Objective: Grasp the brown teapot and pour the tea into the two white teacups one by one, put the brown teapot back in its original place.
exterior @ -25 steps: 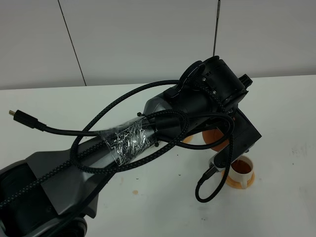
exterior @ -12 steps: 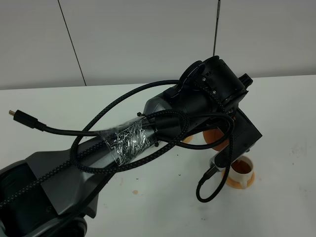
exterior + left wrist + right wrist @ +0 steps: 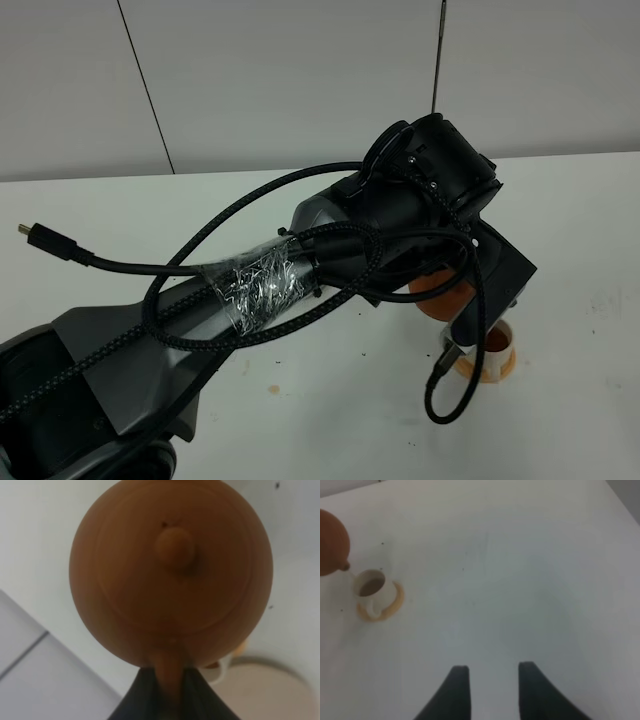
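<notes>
White table (image 3: 520,570) | left claw (image 3: 167,680) w/ teapot (image 3: 170,575) shifted toward cup (image 3: 370,587)

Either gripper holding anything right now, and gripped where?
The left gripper holds the brown teapot by its handle, fingers closed on it. The right gripper is open and empty.

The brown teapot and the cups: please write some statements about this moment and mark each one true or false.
1. The left gripper holds the brown teapot by its handle. True.
2. The teacup on the orange coaster is empty. False: it holds brown tea.
3. The right gripper holds a cup. False: its jaws are open and hold nothing.
4. The teapot's lid is off. False: the lid is on.
</notes>
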`<act>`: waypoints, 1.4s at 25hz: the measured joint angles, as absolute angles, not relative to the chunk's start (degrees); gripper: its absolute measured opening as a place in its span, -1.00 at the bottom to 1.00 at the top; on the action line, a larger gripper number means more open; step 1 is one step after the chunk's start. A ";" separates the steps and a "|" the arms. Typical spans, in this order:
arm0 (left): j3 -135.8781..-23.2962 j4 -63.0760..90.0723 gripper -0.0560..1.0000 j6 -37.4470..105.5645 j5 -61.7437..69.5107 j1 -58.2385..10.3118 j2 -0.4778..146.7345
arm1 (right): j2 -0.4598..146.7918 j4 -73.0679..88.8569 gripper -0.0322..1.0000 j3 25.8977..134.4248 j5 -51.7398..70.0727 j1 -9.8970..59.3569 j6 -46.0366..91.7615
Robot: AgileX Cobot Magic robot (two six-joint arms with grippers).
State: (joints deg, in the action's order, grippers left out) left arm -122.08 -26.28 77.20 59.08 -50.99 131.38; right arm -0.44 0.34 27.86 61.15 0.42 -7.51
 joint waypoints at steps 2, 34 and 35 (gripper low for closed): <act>-122.08 -25.48 -0.56 74.83 59.93 -50.99 131.38 | -0.44 0.34 -0.48 27.86 61.15 0.42 -7.51; -122.08 -4.92 -0.56 34.88 68.06 -45.62 129.30 | -0.44 0.34 -0.48 27.86 61.15 0.42 -7.51; -122.08 -4.53 -0.56 34.88 68.06 -45.56 129.30 | -0.44 0.34 -0.48 27.86 61.15 0.42 -7.51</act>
State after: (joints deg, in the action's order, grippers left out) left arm -122.08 -4.53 34.88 68.06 -45.56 129.30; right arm -0.44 0.34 27.86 61.15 0.42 -7.51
